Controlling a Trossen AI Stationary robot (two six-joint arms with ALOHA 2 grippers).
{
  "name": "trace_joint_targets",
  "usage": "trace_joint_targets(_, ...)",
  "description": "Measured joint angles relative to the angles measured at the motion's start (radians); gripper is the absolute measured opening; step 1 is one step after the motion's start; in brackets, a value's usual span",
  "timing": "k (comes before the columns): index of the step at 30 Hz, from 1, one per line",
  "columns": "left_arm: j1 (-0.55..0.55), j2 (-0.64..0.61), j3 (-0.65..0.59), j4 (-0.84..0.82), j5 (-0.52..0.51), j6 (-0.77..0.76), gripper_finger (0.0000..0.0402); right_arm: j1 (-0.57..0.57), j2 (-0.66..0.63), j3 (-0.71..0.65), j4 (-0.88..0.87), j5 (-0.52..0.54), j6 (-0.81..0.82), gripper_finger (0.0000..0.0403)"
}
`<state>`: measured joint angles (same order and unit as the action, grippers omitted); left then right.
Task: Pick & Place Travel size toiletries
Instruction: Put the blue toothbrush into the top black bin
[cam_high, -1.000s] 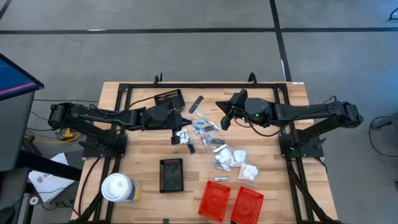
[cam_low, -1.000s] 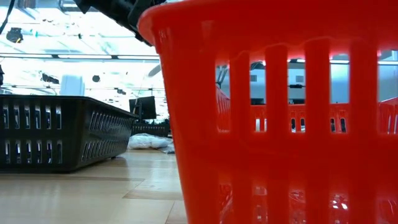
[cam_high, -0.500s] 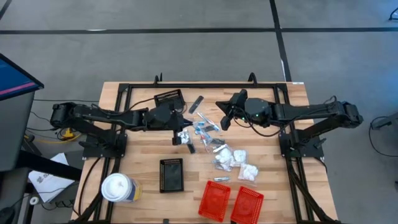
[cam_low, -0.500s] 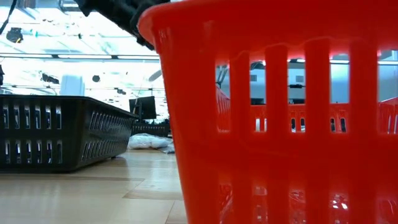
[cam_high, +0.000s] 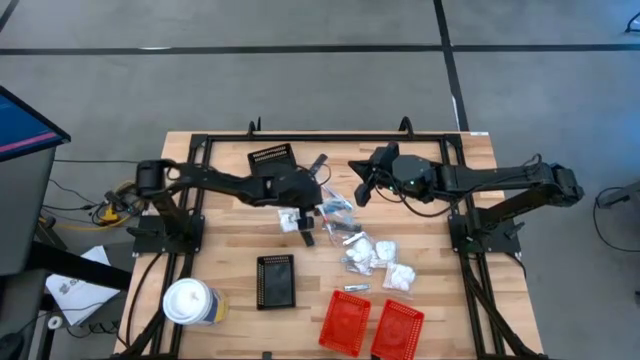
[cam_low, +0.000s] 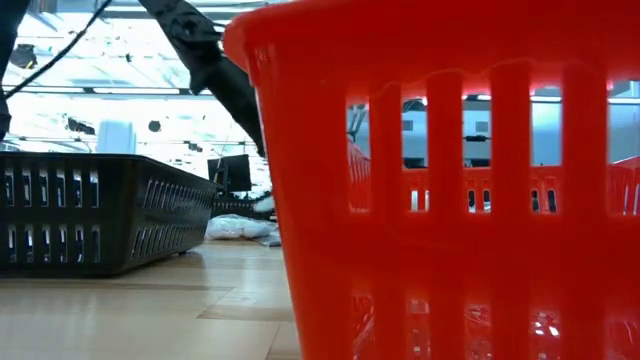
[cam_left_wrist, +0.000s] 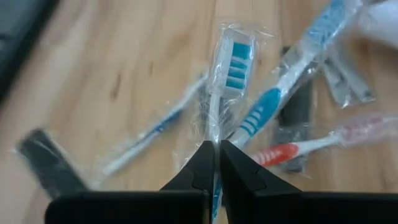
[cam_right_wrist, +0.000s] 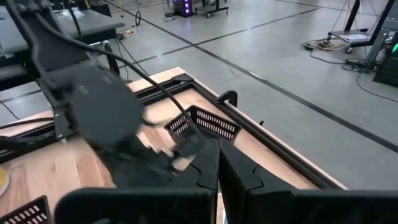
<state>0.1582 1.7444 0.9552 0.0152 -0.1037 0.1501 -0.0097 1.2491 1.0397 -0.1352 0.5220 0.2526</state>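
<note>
The travel size toiletries (cam_high: 345, 228) lie heaped at the table's middle: clear-wrapped toothbrushes (cam_left_wrist: 233, 68), silvery sachets and white packets (cam_high: 388, 262), with a dark stick (cam_high: 318, 165) behind them. My left gripper (cam_high: 316, 203) is shut and slants down over the heap's left end. In its wrist view the shut fingertips (cam_left_wrist: 216, 148) stand over a wrapped blue-and-white toothbrush. My right gripper (cam_high: 361, 190) hangs shut above the heap's far right, holding nothing. My left gripper's shut fingertips (cam_left_wrist: 205, 155) stand over the handle (cam_left_wrist: 214, 124) of the wrapped blue-and-white toothbrush, slanting down from the table's left. The toothbrush lies flat on the table. I cannot tell whether the tips touch it.
A black basket (cam_high: 275, 280) and a white lidded cup (cam_high: 190, 302) stand near the front left. Two red baskets (cam_high: 345, 322) (cam_high: 398, 328) stand at the front. Another black basket (cam_high: 272, 157) stands askew at the back. A small item (cam_high: 357, 288) lies behind the red baskets.
My left gripper has swung toward the table's right edge and down onto the heap of toiletries, tipping more steeply downward, most of it in the last half second. It has stayed shut. The toiletries have not moved.
</note>
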Motion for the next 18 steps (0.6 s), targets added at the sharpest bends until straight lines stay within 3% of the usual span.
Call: trace_joint_targets(18, 0.006, 0.014, 0.017, -0.020, -0.005, -0.022, 0.0102, 0.000, 0.000, 0.000, -0.015, 0.000, 0.002, 0.0000)
